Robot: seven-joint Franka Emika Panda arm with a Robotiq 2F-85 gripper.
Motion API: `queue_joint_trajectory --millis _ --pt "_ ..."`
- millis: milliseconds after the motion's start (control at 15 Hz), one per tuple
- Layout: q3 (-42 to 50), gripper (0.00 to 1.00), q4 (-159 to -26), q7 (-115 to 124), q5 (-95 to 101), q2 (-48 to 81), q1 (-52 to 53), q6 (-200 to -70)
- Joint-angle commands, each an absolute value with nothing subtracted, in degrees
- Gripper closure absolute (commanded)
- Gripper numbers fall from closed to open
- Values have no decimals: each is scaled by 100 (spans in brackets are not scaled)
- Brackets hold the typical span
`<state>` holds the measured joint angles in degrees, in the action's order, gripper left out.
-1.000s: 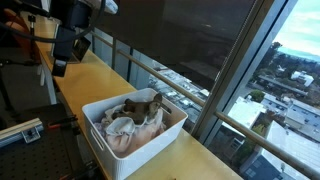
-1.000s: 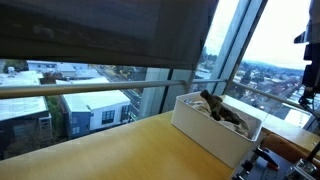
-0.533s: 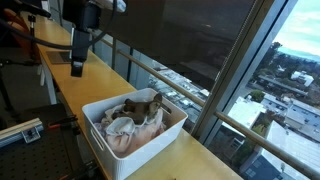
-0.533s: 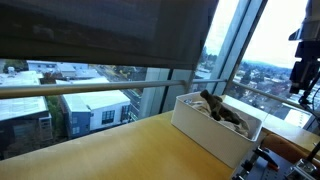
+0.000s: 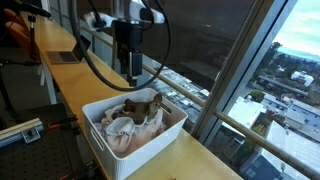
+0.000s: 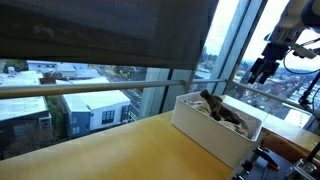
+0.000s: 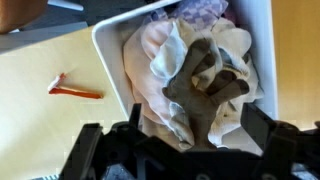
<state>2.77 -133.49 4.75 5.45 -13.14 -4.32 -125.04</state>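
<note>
A white plastic bin (image 5: 100, 108) sits on the wooden counter and holds a pile of pale cloths (image 5: 128, 132) with a brown-grey cloth (image 5: 143, 103) on top. My gripper (image 5: 133, 66) hangs in the air just above the far end of the bin, fingers pointing down. It also shows in an exterior view (image 6: 262, 70) above the bin (image 6: 205, 130). In the wrist view the brown-grey cloth (image 7: 205, 80) lies between my two spread dark fingers (image 7: 185, 140), which are open and hold nothing. The bin rim (image 7: 110, 62) runs along the left.
An orange-red tool (image 7: 72, 89) lies on the wooden counter (image 5: 75, 82) beside the bin. A railing and tall windows (image 5: 215, 60) run along the counter's far edge. A laptop-like dark object (image 5: 62, 55) sits farther back.
My arm has shifted a short way sideways from beside the bin to above it. The cloths and bin have not moved.
</note>
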Motion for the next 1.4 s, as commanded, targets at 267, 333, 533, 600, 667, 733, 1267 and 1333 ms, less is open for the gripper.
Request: queue_joint_trajectory --millis 267,333,533,600,667,733,1267,1333 --pt "325 0 -12500 -68 -316 517 -360 -13867" --pt "312 0 -12424 -104 -365 709 -372 -14003" --pt "272 0 -12209 -166 -514 1258 -424 -14369" --pt "245 0 -12151 -204 -600 1434 -442 -14462" --pt "220 0 -12094 -218 -659 1596 -454 -14546" --pt "193 0 -12045 -230 -708 1769 -462 -14628" --pt "101 0 -11752 11 -575 3300 -391 -15250" --pt "127 0 -11668 38 -549 3480 -389 -15253"
